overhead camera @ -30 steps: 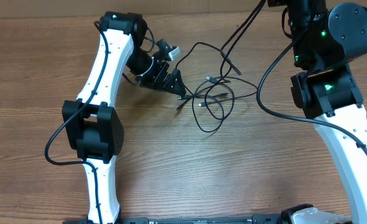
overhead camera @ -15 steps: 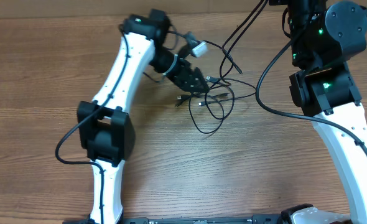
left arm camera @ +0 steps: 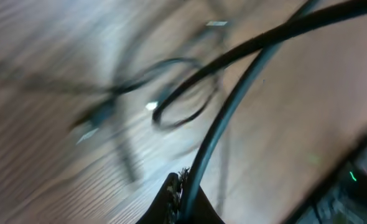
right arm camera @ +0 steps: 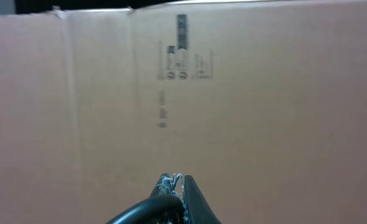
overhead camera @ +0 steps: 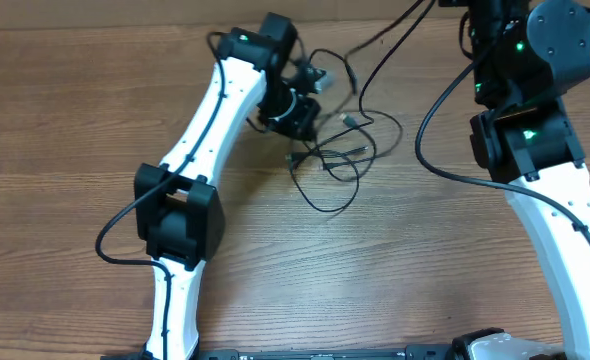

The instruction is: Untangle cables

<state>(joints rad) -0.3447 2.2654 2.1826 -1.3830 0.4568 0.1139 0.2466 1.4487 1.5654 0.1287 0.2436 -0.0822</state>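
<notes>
Left hand (overhead camera: 300, 108), at the far middle of the wooden surface (overhead camera: 55, 150), has its fingers pressed together on a strand of the cables (overhead camera: 340, 160). Their loose black tangle lies on the surface just to its right, between the two arms. Further right, one strand climbs toward the top edge, and the right hand (right arm camera: 174, 186), facing a cardboard wall (right arm camera: 264, 93), is pinched shut with a black strand curving out from its fingertips.
</notes>
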